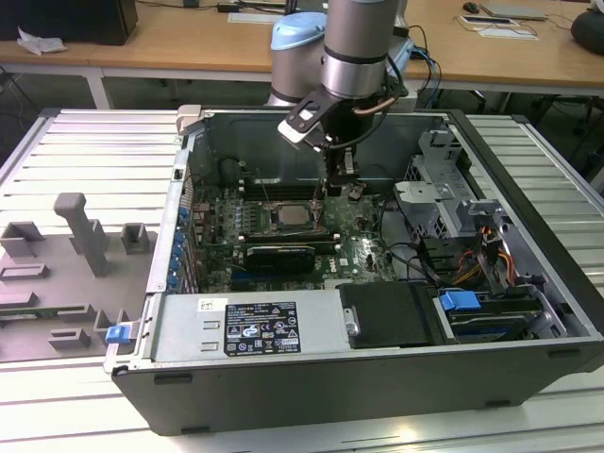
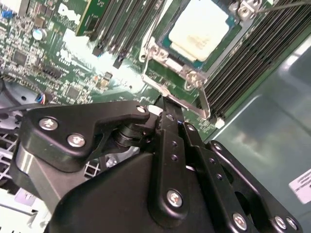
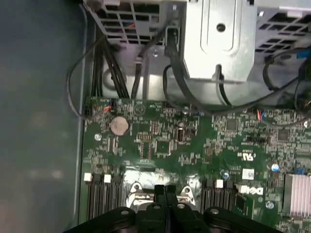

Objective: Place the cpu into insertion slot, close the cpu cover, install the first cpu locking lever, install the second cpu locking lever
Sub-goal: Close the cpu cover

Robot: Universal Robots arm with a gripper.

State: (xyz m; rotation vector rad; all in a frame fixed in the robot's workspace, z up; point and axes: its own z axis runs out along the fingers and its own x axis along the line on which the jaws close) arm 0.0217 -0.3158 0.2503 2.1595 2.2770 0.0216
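The cpu point(image 2: 201, 26), a pale square chip, lies flat in the insertion slot point(image 1: 269, 219) at the middle of the green motherboard. The cpu cover point(image 2: 167, 64), a silvery frame, lies down around the chip. A thin metal locking lever point(image 2: 203, 99) runs along the socket edge nearest the gripper. My black gripper point(image 2: 167, 103) is shut, with its tips just beside that socket edge and close to the lever. In the first wrist view the gripper point(image 3: 165, 190) shows its fingers pressed together over the socket rim. The exterior view has the gripper point(image 1: 342, 189) hanging just off the socket's right side.
Long black memory slots point(image 2: 121, 29) flank the socket on both sides. A metal drive cage point(image 1: 444, 189) and loose cables point(image 3: 107, 73) stand on the exterior view's right. The open case walls point(image 1: 179, 217) surround the board. A grey fixture point(image 1: 80, 236) sits outside on the left.
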